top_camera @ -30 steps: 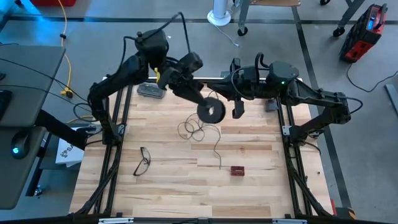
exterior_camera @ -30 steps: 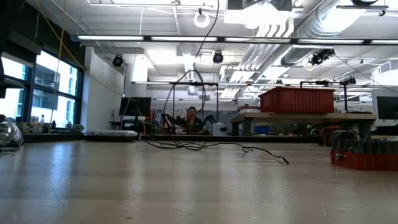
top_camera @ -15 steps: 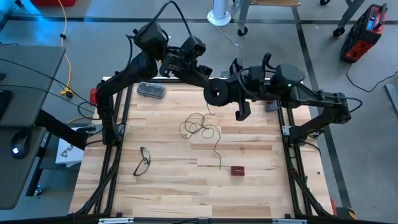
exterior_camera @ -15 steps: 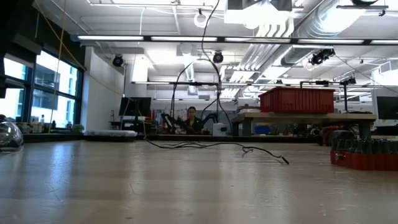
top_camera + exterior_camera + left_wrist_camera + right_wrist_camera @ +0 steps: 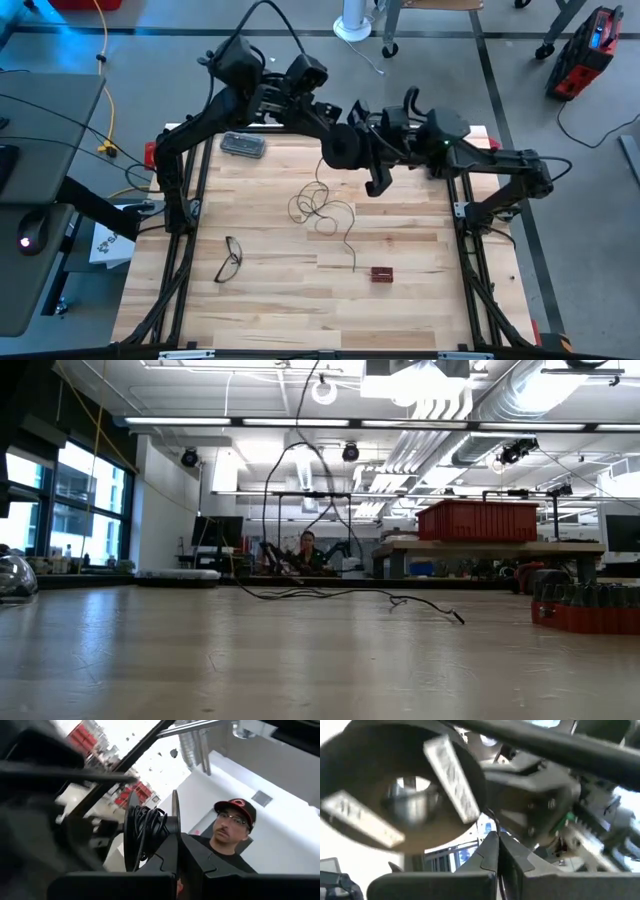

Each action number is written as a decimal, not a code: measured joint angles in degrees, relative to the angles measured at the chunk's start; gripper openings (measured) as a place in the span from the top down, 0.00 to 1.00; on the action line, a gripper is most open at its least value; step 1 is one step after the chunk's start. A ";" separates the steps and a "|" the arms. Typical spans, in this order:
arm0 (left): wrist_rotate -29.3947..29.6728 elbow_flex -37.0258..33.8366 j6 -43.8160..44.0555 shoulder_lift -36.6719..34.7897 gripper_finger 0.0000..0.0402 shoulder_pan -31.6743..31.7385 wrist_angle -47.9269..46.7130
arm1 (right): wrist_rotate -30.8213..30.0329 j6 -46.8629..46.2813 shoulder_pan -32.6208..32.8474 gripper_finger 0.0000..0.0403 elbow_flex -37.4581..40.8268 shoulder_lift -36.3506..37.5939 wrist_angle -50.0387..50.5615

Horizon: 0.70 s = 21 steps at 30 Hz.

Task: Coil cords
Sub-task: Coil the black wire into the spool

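Pale wooden plank bench carries the work; both dark arms are raised over its far edge and meet above it. Left arm reaches in from the far left corner, its left pincer closed on the small round black reel, which is held up in the air over the far middle of the bench, well clear of the surface. In the left wrist view the reel stands edge-on between the two dark fingers, with black wire wound on its hub. Right arm reaches in from the far right; its right pincer sits just beside the reel, fingers pressed together on the wire in the right wrist view, with the reel's pale-centred face filling the picture right in front of it. The long, very thin dark wire hangs from the reel down to the bench, lies in a few loose loops at mid-bench, then trails toward the near side, ending close to a small dark red rectangular block. In the low view the wire rises from the bench in tall thin arcs. Black-framed eyeglasses lie on the near left part. A grey flat oblong case sits at the far left edge.
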State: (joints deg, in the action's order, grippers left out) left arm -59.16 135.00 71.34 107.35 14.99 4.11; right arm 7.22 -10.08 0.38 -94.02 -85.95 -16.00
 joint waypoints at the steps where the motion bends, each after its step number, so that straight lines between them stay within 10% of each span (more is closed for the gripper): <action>1: 0.12 0.00 0.41 0.00 1.00 0.01 1.36 | 0.02 -0.31 0.03 1.00 0.00 -0.17 -0.08; 21: -0.10 -0.02 3.04 -0.04 1.00 1.56 17.10 | 2.76 -9.30 0.42 1.00 0.00 -4.04 -10.14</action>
State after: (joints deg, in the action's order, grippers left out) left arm -59.27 134.98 74.39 107.31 16.56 21.21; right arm 9.98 -19.38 0.80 -94.02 -89.99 -26.15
